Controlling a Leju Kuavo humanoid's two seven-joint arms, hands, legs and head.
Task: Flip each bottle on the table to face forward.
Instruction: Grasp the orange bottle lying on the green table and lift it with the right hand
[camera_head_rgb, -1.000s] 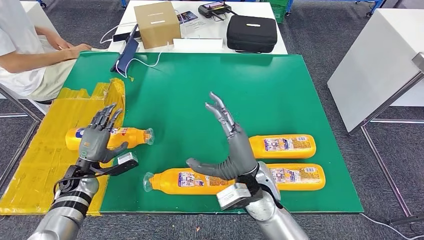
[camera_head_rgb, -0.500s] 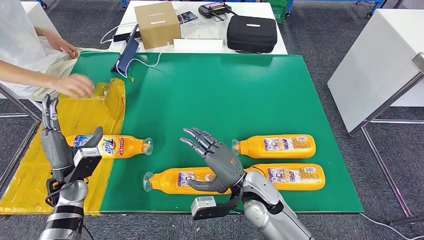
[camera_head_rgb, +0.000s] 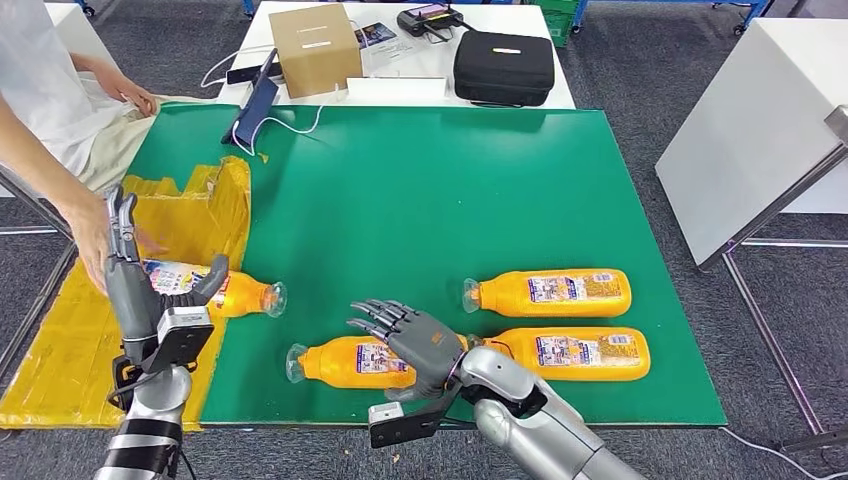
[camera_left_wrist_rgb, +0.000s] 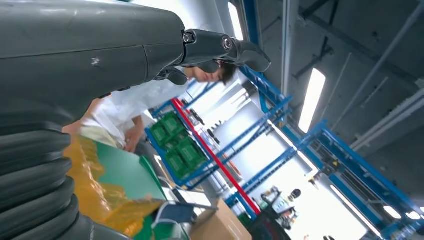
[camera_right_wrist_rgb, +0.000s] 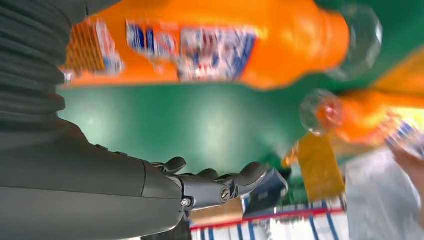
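Green desk (camera_head_rgb: 420, 190) carries four orange bottles. Since a second ago the right robot hand (camera_head_rgb: 415, 340) has dropped from raised to hover over the near-centre bottle (camera_head_rgb: 350, 362), fingers spread and holding nothing. The left robot hand (camera_head_rgb: 135, 285) has lifted upright, also open, off the left bottle (camera_head_rgb: 235, 293), whose front label now shows; a person's hand (camera_head_rgb: 92, 240) reaches for it.

Printed labels on four orange bottles (camera_head_rgb: 565, 291), (camera_head_rgb: 580, 351), (camera_head_rgb: 355, 362), (camera_head_rgb: 215, 290) — lettering too small and blurred to read, no legible text elsewhere
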